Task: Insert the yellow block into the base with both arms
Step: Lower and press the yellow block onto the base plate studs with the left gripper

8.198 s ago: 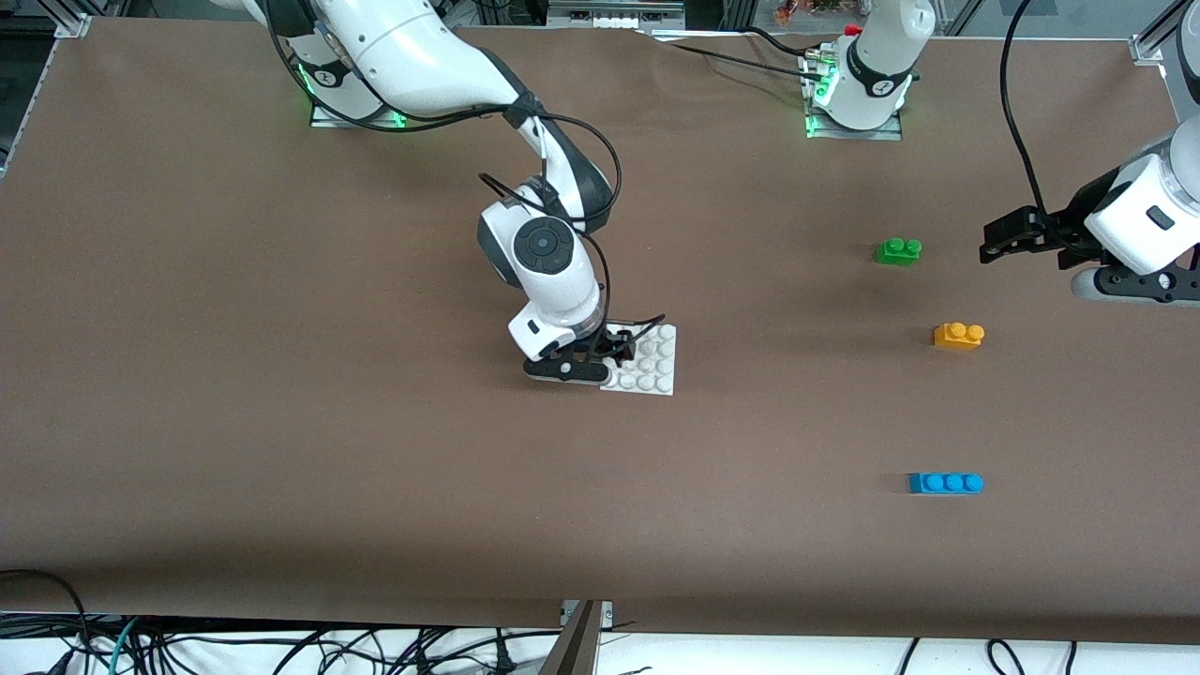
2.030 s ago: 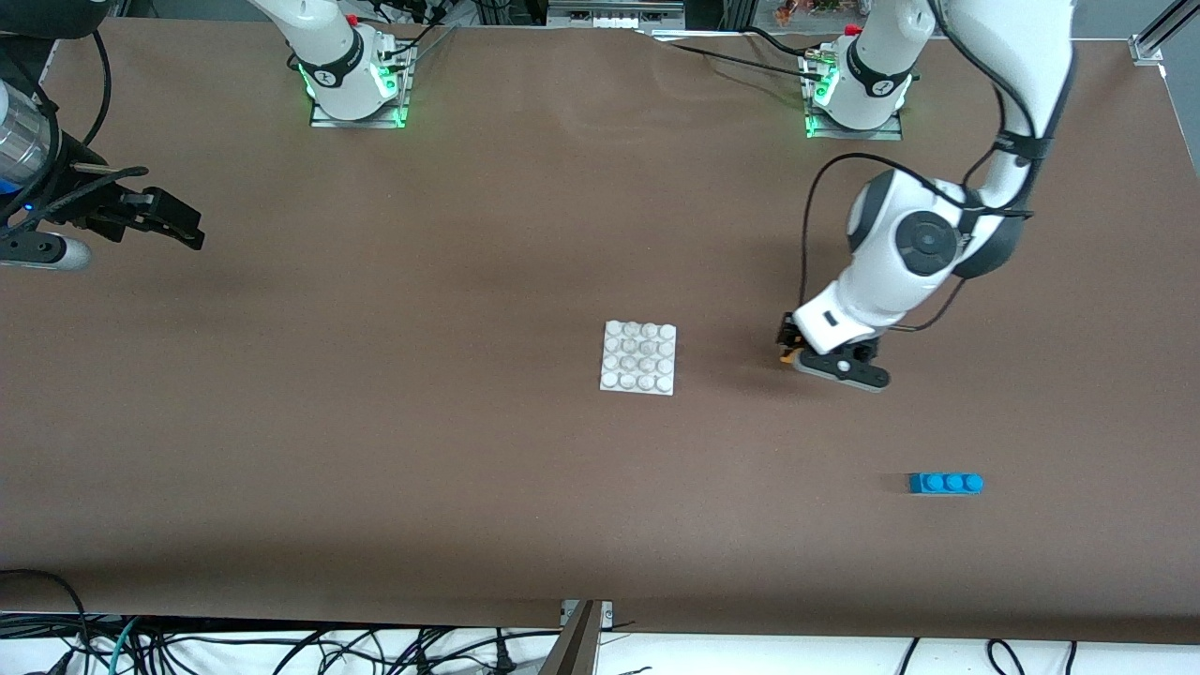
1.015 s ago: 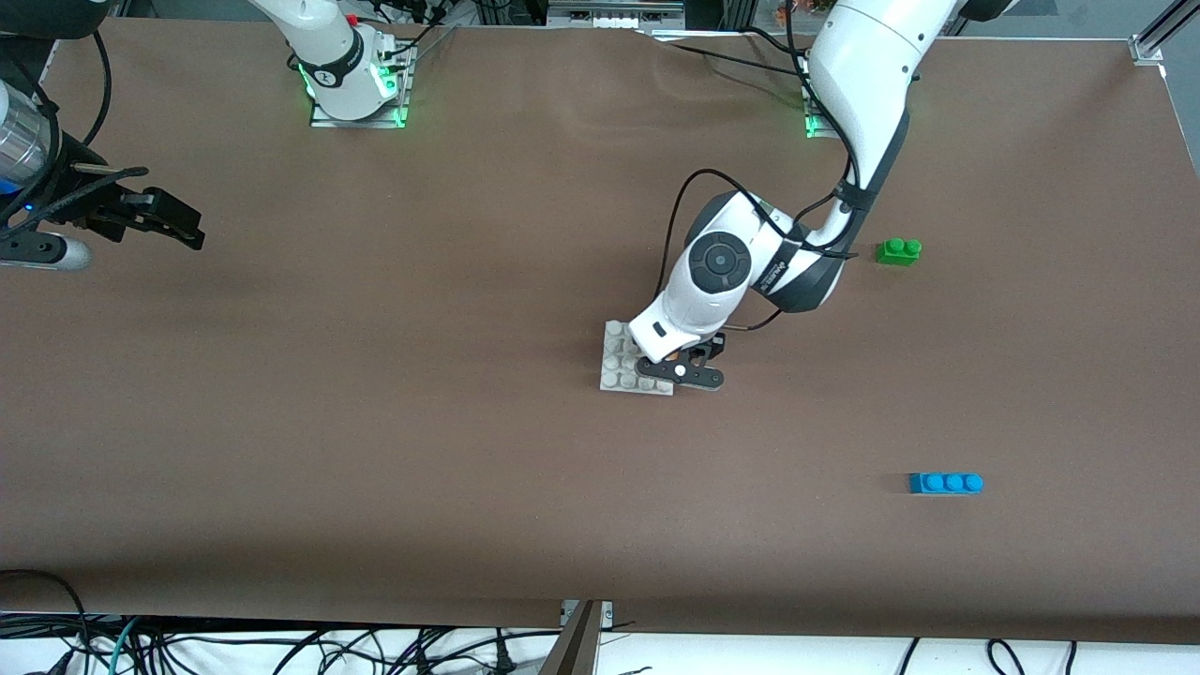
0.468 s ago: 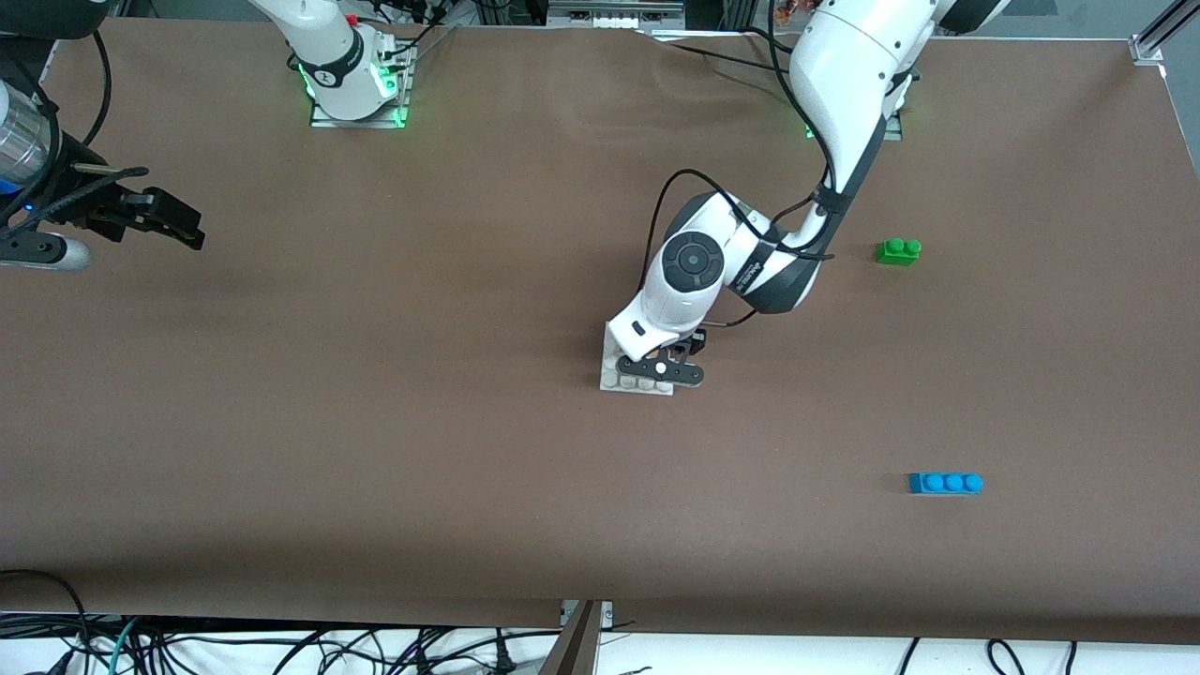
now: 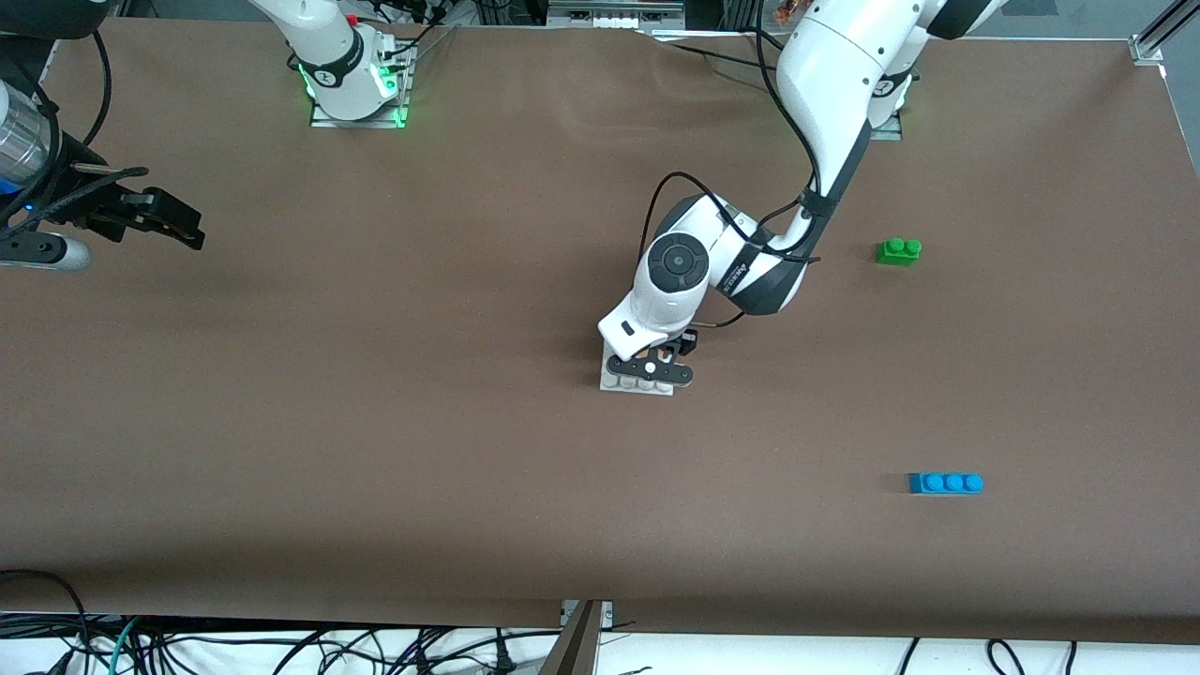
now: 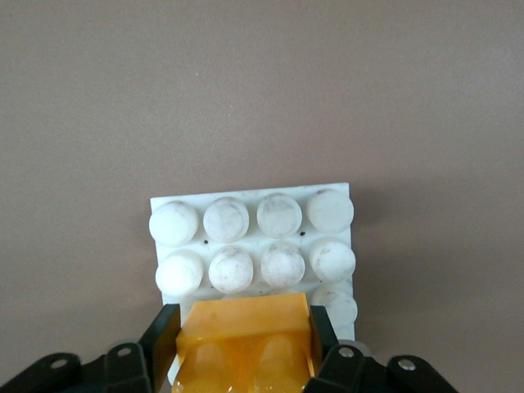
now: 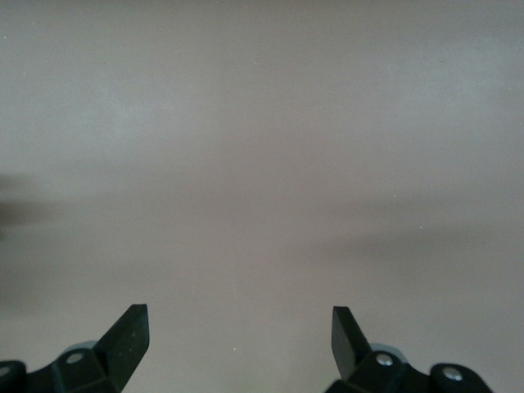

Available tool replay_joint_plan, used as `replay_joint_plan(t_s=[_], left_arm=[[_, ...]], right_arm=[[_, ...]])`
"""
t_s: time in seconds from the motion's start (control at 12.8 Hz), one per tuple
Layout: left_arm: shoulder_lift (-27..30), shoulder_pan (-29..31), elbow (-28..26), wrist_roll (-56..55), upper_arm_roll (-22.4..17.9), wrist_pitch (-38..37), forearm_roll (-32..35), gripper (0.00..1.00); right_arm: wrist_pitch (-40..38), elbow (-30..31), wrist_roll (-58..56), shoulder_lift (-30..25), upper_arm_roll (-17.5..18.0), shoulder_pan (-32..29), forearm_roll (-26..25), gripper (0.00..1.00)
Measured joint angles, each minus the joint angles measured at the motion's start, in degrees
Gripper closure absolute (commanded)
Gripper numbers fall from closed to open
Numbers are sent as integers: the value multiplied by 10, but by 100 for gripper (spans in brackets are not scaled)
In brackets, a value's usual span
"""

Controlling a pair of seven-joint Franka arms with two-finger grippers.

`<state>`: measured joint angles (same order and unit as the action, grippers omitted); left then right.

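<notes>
The white studded base (image 5: 617, 384) lies mid-table, and the left arm's hand hides most of it in the front view. My left gripper (image 5: 662, 357) hangs just over the base, shut on the yellow block. In the left wrist view the yellow block (image 6: 246, 323) sits squeezed between the two black fingers (image 6: 160, 340) of the left gripper (image 6: 243, 344), over the base (image 6: 254, 221), two rows of whose studs show clear of the block. My right gripper (image 5: 169, 221) waits over bare table at the right arm's end. The right gripper (image 7: 237, 327) is open with nothing between its fingers.
A green two-stud brick (image 5: 898, 250) lies toward the left arm's end of the table. A blue three-stud brick (image 5: 946, 483) lies nearer the front camera at that same end. Cables hang along the table's front edge.
The left arm has carried the yellow block from near the green brick to over the base, drifting toward the right arm's end. The right arm has risen and moved away from the base.
</notes>
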<state>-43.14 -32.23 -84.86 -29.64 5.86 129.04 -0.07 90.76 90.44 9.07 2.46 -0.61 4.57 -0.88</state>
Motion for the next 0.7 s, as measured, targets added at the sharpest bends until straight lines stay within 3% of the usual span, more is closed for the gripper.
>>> replay_joint_plan(t_s=[0.7], left_arm=[[-9,-5,5,-5,-3,0,0,77]], right_arm=[[0,0,0,0,0,0,0,1]])
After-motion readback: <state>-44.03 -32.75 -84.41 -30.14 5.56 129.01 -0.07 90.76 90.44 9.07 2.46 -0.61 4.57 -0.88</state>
